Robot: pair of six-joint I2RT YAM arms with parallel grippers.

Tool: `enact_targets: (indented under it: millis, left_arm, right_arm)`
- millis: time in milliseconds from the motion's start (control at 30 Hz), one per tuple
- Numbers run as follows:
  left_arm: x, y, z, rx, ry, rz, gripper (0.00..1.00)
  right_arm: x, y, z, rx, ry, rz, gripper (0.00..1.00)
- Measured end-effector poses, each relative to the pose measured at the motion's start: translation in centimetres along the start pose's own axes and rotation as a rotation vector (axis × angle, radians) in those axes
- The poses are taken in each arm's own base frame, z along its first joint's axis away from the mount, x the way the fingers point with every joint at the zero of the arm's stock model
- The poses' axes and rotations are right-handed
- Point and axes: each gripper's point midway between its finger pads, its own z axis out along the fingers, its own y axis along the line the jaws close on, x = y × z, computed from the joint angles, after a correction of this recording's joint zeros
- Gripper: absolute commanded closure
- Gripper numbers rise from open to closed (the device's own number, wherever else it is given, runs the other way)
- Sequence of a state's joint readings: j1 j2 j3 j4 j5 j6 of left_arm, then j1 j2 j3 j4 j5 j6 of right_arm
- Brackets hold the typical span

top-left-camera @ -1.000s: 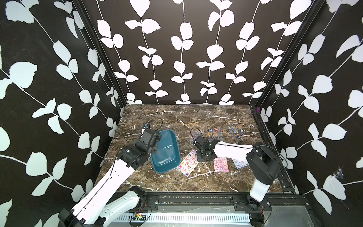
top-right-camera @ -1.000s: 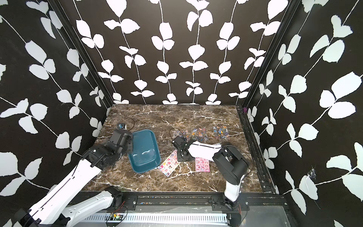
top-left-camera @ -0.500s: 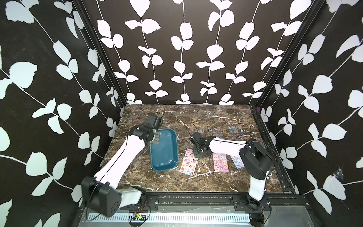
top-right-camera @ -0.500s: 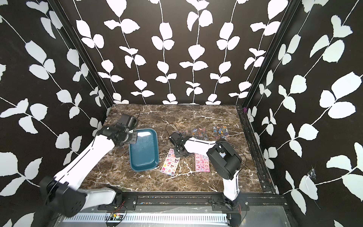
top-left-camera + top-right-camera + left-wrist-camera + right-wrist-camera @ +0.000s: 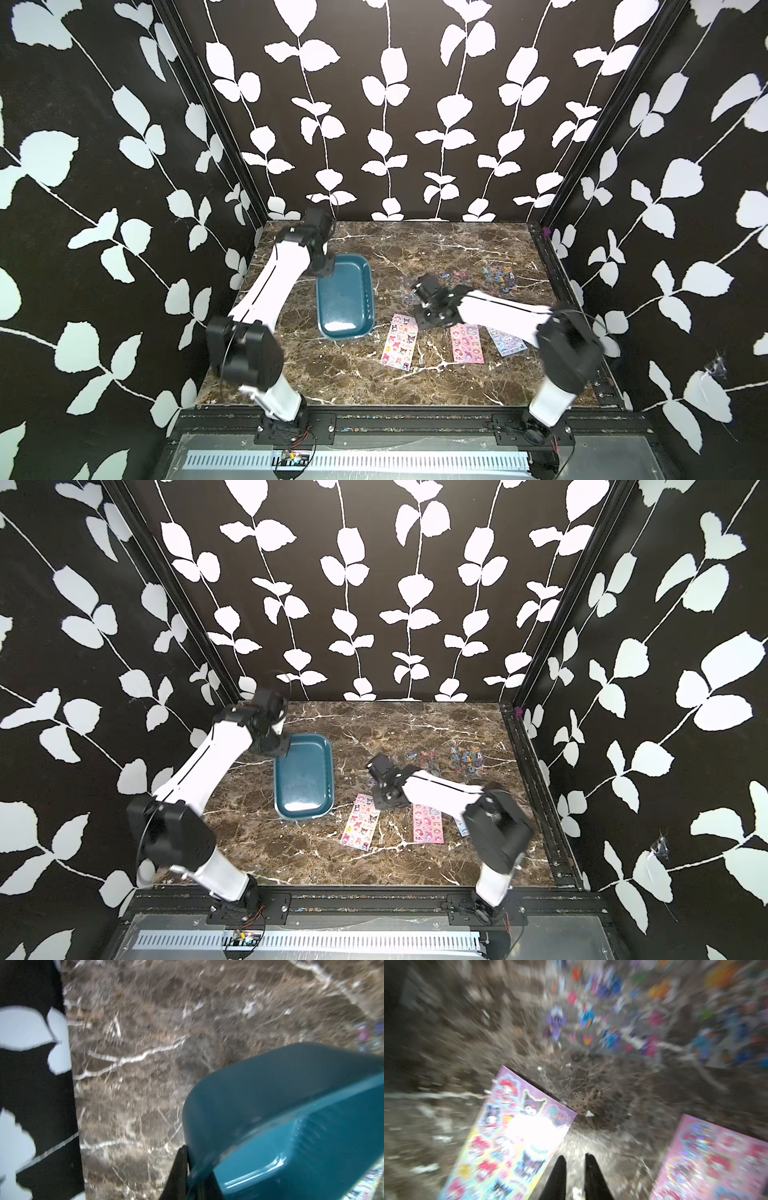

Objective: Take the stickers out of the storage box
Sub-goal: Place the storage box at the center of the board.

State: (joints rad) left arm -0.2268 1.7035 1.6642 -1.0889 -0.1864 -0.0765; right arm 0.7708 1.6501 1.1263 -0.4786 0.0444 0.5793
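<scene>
The left gripper clamps the rim of the empty storage box. The fingers of the right gripper stand slightly apart, holding nothing; the stickers lie flat beside and beyond them. Thin, light, probably slippery: better pinch a corner edge.

Marble tabletop, leaf-patterned walls.
Slotted metal strip along the 6 o'clock edge; small purple piece at the 2 o'clock corner.

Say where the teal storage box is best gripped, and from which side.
Probably its low rim at the far left corner, from above, one finger inside and one outside, as the left gripper holds it: the storage box looks too wide to span.
</scene>
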Motion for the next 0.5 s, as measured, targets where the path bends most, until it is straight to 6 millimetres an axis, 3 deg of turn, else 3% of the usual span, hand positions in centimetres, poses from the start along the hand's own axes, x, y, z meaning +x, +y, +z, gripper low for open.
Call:
enact_targets:
  millis: [133,300,500]
  left_arm:
    - [-2.4,-0.9,3.1,0.025,0.074,0.041,1.0]
    - [-0.5,-2.1,8.0,0.059,0.23,0.073,1.0]
    - [0.4,-2.7,10.3,0.074,0.309,0.08,1.0]
  right_arm:
    - [-2.6,-2.5,-4.7,-0.042,-0.14,0.107,0.66]
    - [-2.2,-7.0,-7.5,0.004,-0.226,0.208,0.62]
    - [-1.0,-11.0,-10.1,0.047,-0.287,0.301,0.6]
